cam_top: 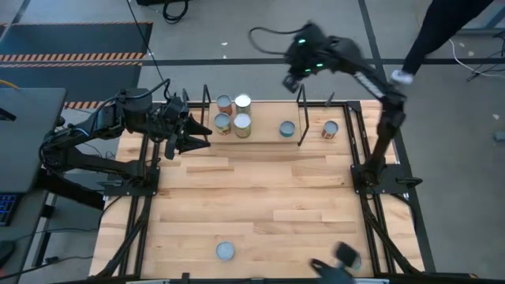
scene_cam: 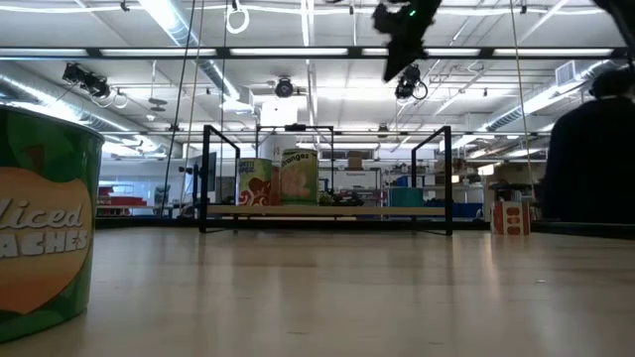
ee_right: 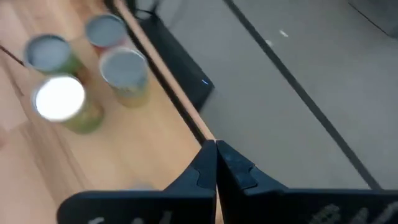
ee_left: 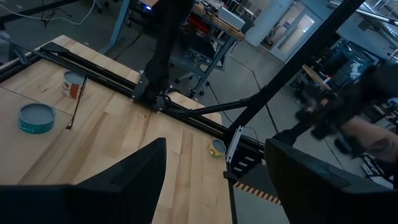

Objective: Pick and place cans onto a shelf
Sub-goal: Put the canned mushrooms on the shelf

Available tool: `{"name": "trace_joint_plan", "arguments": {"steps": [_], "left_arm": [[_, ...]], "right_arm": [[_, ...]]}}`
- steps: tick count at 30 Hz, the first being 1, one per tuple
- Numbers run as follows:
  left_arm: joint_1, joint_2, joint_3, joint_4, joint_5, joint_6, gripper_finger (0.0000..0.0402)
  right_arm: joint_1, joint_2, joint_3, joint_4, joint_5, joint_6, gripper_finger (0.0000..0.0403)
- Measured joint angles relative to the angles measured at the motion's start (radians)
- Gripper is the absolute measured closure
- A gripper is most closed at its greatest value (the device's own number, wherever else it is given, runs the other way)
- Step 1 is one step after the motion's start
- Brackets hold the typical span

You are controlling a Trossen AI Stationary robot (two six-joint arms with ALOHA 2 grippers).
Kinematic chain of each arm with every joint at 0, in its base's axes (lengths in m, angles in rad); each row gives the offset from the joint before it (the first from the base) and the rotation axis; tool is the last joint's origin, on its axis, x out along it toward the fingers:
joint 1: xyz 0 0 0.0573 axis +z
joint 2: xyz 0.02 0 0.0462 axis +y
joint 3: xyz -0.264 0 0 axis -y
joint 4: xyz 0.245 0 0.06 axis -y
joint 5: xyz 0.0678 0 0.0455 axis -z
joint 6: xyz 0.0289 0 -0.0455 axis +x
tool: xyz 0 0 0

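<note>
Right tool [cam_top: 293, 77] of mine hangs high above the bench's [cam_top: 260, 197] far edge, behind the shelf [cam_top: 268, 136], its fingers pressed together with nothing between them. My left tool [cam_top: 199, 132] waits with fingers spread at the shelf's left end. 4 cans [cam_top: 233, 115] cluster on the left part of the shelf, a teal can [cam_top: 286, 128] stands near the shelf's right end, another can [cam_top: 330, 129] sits past the right upright, and 2 stand near the front edge.
</note>
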Motion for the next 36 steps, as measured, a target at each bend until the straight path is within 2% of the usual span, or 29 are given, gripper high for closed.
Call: {"name": "trace_joint_plan", "arguments": {"steps": [5,10,14,16,20,23,27,31,36], "left_arm": [[0.000,0.000,0.000,0.000,0.000,0.000,0.0127],[0.000,0.000,0.000,0.000,0.000,0.000,0.0127],[0.000,0.000,0.000,0.000,0.000,0.000,0.0127],[0.000,0.000,0.000,0.000,0.000,0.000,0.0127],[0.000,0.000,0.000,0.000,0.000,0.000,0.0127],[0.000,0.000,0.000,0.000,0.000,0.000,0.0127],[0.000,0.000,0.000,0.000,0.000,0.000,0.0127],[0.000,0.000,0.000,0.000,0.000,0.000,0.0127],[0.000,0.000,0.000,0.000,0.000,0.000,0.0127]], "right_arm": [[-0.039,-0.172,-0.050,-0.127,0.055,0.090,0.0399],[-0.075,-0.364,-0.233,-0.168,0.079,0.232,0.0378],[-0.109,-0.504,-0.461,-0.172,0.078,0.381,0.0333],[-0.115,-0.561,-0.573,-0.162,0.060,0.394,0.0303],[-0.061,-0.678,-0.731,-0.081,-0.061,0.392,0.0248],[0.031,-0.760,-0.779,0.018,-0.178,0.454,0.0227],[0.235,-0.829,-0.796,0.075,-0.212,0.599,0.0227],[0.491,-0.842,-0.797,0.077,-0.169,0.837,0.0235],[0.844,-0.790,-0.797,0.085,-0.021,1.091,0.0236]]}}
